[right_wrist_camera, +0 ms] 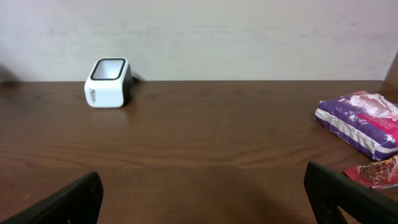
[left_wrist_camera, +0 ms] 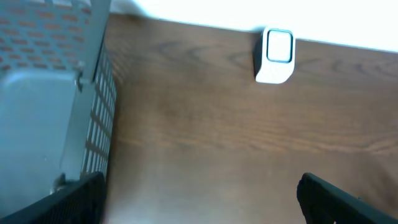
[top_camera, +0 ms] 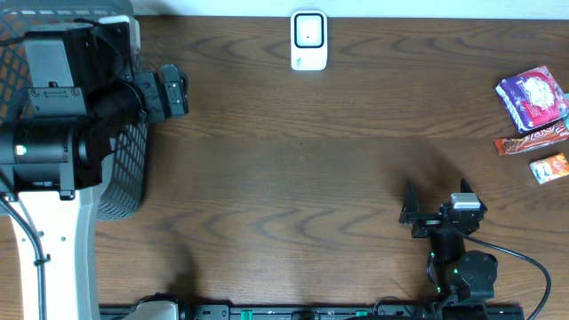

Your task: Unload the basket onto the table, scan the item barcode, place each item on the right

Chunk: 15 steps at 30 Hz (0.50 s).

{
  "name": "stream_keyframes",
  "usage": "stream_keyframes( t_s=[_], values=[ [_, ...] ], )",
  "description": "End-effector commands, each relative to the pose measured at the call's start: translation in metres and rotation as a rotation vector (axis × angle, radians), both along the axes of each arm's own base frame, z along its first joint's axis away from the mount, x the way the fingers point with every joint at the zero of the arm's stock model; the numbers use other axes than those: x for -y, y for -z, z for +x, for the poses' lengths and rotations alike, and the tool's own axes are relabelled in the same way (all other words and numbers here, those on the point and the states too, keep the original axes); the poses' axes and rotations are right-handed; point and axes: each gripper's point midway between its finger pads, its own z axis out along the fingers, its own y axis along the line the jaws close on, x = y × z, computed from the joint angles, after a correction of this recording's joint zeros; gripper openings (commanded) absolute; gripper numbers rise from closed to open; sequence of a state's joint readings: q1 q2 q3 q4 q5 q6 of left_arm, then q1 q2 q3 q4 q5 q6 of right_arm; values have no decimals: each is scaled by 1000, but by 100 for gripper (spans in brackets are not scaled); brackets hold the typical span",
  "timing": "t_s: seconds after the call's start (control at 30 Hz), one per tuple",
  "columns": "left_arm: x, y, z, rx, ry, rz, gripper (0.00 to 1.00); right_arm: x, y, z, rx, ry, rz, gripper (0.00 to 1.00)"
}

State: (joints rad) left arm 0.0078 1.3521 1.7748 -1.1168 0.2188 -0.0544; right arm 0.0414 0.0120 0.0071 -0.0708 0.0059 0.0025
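Overhead: left end effector (top_camera: 180,92) and right end effector (top_camera: 437,200) both gape wide, grasping nothing

Overhead looks straight down. Left wrist tilts down, right wrist sits low; both face twelve o'clock, sharing the scanner (left_wrist_camera: 278,53) (right_wrist_camera: 109,74).

no text, brand or number could be read anywhere. the purple packet (top_camera: 532,98) carried white printing, and the red-orange wrapper (top_camera: 532,140) and the small orange packet (top_camera: 548,168) carried light markings, all too small and blurred to make out. the white scanner (right_wrist_camera: 107,82) had a faint grey mark on its side, also unreadable.
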Motion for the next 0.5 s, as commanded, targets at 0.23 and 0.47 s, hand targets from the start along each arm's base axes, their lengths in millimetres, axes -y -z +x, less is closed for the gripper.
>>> stream_keyframes(
  t_s=[0.23, 0.47],
  values=[
    [-2, 43, -66, -89, -4, 13, 98, -3, 0, 0, 1, -17, -14, 99],
    [-2, 88, -87, 51, 13, 33, 98, -3, 0, 0, 1, -17, -14, 99]
  ],
)
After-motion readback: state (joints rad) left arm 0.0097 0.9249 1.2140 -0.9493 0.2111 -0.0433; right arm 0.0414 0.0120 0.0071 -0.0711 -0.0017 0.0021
